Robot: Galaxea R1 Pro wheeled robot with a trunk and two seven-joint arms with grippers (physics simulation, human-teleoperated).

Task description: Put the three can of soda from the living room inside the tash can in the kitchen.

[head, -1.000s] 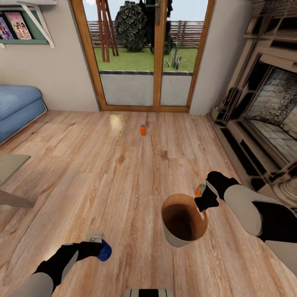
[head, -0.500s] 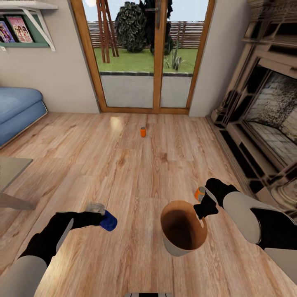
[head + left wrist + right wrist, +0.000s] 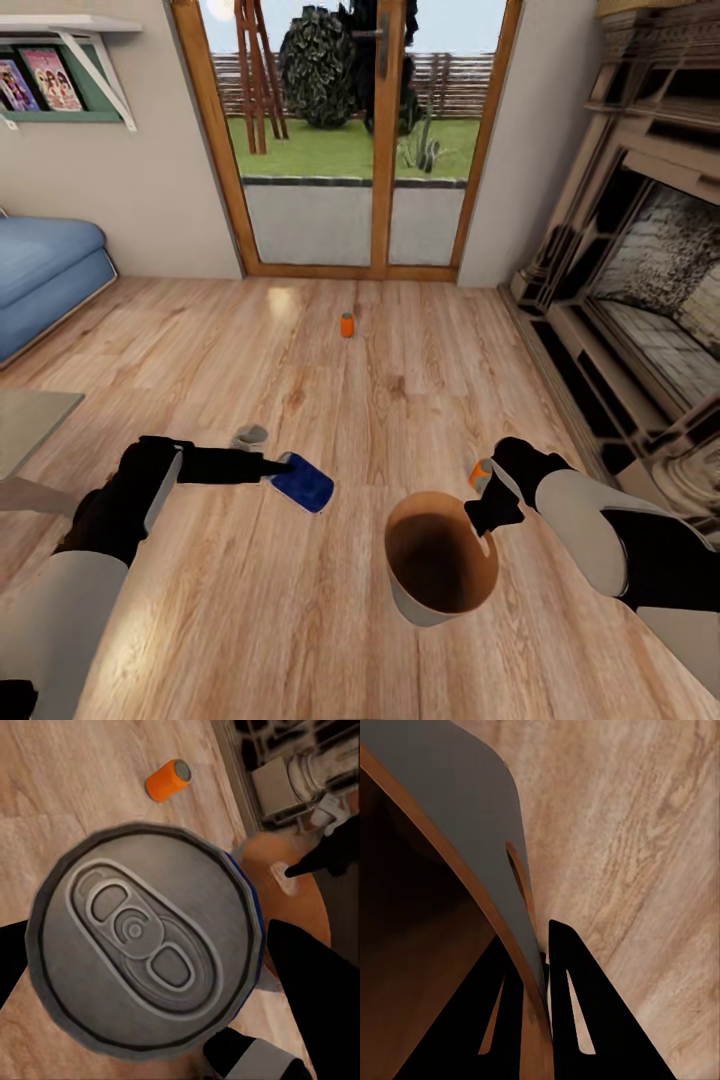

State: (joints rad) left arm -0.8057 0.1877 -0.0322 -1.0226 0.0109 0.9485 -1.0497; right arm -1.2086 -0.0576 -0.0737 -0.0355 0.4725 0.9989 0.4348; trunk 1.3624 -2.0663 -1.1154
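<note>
My right gripper (image 3: 488,508) has its jaws pinched on the rim of the trash can (image 3: 440,560), one inside the wall, one outside by the slot handle. My left gripper (image 3: 275,468) has its jaws clamped on the blue can (image 3: 303,482), long axis slanting down and pointing toward the bucket's mouth, which sits beyond these jaws to my right. One orange can (image 3: 480,471) lies just behind the right jaws; another (image 3: 346,325) stands far off by the glass doors (image 3: 350,130).
</note>
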